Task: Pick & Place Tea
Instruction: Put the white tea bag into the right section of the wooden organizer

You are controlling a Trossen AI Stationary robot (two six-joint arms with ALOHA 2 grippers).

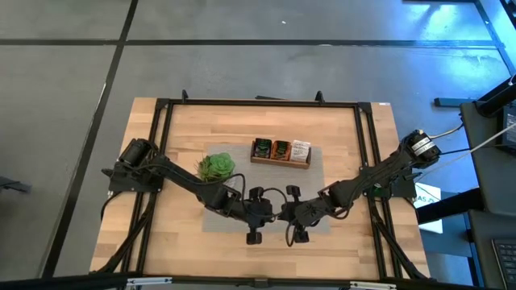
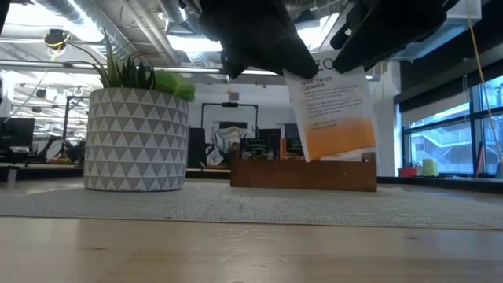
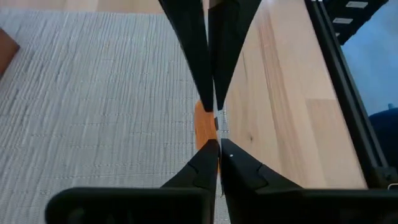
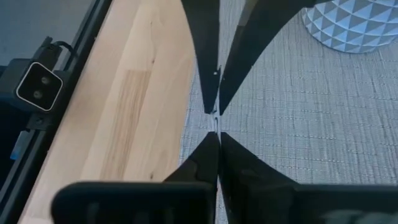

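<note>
A white and orange tea sachet (image 2: 334, 114) hangs in the air over the grey mat (image 2: 236, 203), near the table's front middle. My left gripper (image 3: 218, 144) and my right gripper (image 4: 216, 134) meet tip to tip there, both shut on the sachet from opposite sides. In the wrist views the sachet shows edge-on as a thin strip between the two pairs of fingers. More tea sachets stand in the wooden box (image 1: 280, 151) farther back. My left gripper pinches the sachet's upper left edge (image 3: 204, 127) between its two fingers. It comes slanting down from the table's left. The sachet hangs below, clear of the mat and slightly tilted, its printed face toward the near edge. My right gripper pinches the sachet's upper right edge (image 4: 215, 119) between its two fingers, slanting down from the table's right. Its fingertips stand right against those of the left gripper. The sachet's lower orange part (image 2: 339, 137) hangs free.
A green plant in a white patterned pot (image 2: 137, 130) stands on the mat's far left part. The wooden box (image 2: 302, 171) sits at the mat's far edge. A black frame (image 1: 367, 161) runs around the table; bare wood (image 1: 177, 242) lies beside the mat.
</note>
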